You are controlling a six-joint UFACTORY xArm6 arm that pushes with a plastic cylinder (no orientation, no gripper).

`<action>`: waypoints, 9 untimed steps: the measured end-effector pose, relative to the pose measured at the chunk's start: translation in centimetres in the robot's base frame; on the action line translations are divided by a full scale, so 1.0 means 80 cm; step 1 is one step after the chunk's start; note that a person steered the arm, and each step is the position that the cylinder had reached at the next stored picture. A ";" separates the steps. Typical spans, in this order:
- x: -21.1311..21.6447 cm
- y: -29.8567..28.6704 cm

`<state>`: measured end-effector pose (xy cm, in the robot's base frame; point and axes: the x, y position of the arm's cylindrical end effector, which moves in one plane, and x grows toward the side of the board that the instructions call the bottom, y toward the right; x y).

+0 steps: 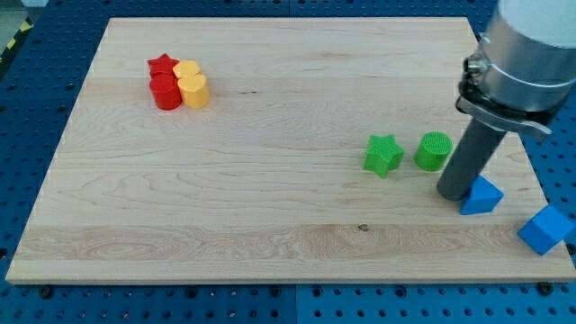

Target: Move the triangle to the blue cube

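- Since the wooden table (270, 180) takes up nearly the whole view, it comes first: a pale board with visible grain, lying on a blue perforated base (36, 72) that shows at every edge; a strip of yellow-and-black tape (11, 38) sits at the view's top left.
- Next in size is the arm, a grey cylinder entering from the view's top right and narrowing to the dark rod; no pincer is fitted, so I cannot tell of any released or clenched state.
- My tip (454, 193) rests on the table, touching or almost touching the left side of the blue triangle (483, 197), with the green round block (434, 151) just beside it toward the view's upper left.
- The blue cube (546, 229) sits at the table's right edge, near the bottom right corner, partly overhanging it; the triangle lies near it, apart, up and to the left.
- A green star (383, 154) stands left of the green round block.
- Far off at the view's top left, a red star (162, 66), red cylinder (166, 93), yellow heart (193, 91) and another yellow block (186, 70) huddle together.
- Risk, as I judge it: a push off the triangle's centre could spin it past the cube, and a hard shove could knock the cube off the edge, since it already hangs over.
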<state>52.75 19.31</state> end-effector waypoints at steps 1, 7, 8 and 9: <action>0.002 0.011; 0.023 0.047; 0.027 0.047; 0.027 0.051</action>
<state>54.92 23.38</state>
